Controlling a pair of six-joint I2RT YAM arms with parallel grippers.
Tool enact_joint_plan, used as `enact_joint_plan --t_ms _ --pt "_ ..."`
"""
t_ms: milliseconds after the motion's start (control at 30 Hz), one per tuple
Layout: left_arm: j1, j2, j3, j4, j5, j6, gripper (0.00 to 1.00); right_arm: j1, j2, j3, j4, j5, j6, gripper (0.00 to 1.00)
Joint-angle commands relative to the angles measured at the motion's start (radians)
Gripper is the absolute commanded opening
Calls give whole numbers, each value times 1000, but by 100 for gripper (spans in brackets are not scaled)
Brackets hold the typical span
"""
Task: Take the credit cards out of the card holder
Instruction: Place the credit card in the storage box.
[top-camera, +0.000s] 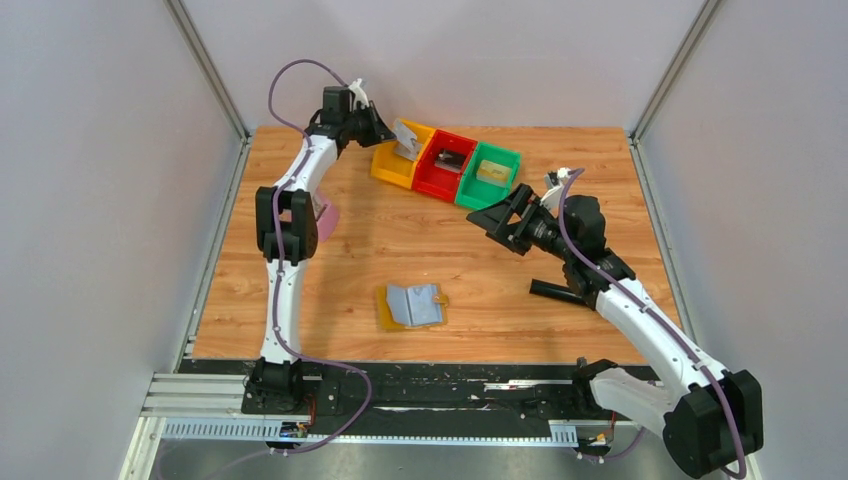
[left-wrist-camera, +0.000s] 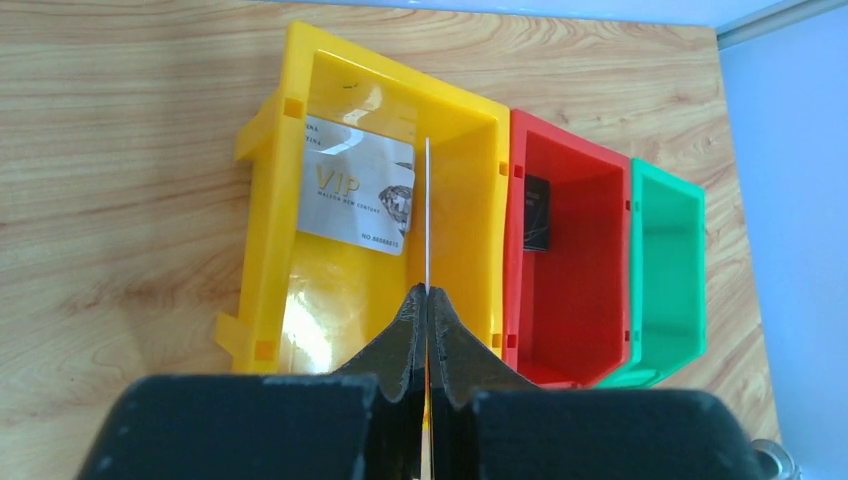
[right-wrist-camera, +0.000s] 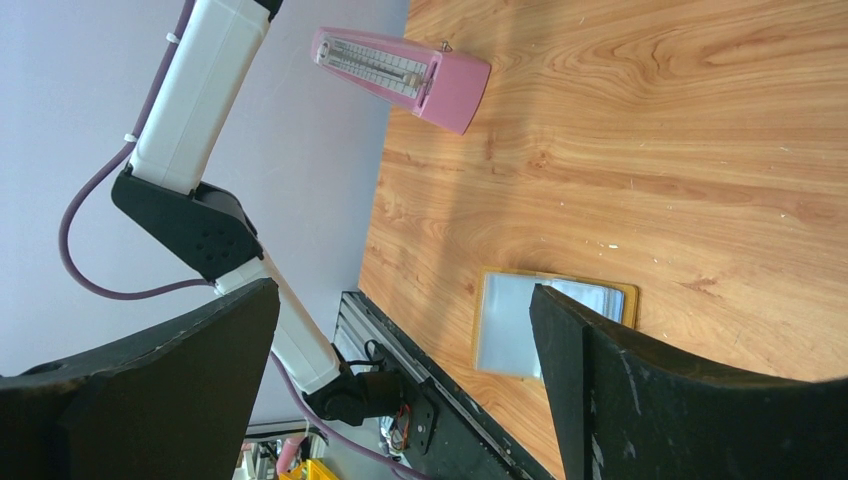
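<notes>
So, nearly done imo: open mustard-tan bifold card holder (top-camera: 415, 306) lies mid-table, flat credit cards (left-wrist-camera: 355, 195) already in the three coloured plastic bins (left-wrist-camera: 578, 335), left gripper (left-wrist-camera: 427, 296) clamped on a thin silvery card (left-wrist-camera: 427, 205), prob the last, right gripper (right-wrist-camera: 405, 300) spread wide, empty.

Yellow bin (left-wrist-camera: 268, 200), red bin (left-wrist-camera: 585, 310), green bin (left-wrist-camera: 665, 280), silver card (left-wrist-camera: 355, 195), light-blue card holder (top-camera: 410, 308)

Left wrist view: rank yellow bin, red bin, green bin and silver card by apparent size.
Yellow bin, largest
Red bin
Green bin
Silver card, smallest
The bins may really match; viewing angle narrows red and green.
</notes>
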Motion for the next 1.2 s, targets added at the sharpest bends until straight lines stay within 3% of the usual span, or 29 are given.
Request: enact_joint_plan --t_ms 0,967,1167 --pt "-1 28 67 27 18 19 0 0 12 46 9 26 -8 100" --pt "-30 148 94 156 -11 -16 0 0 100 138 13 36 -30 100" --pt "-33 159 98 164 -31 -18 7 0 107 146 22 36 -34 100"
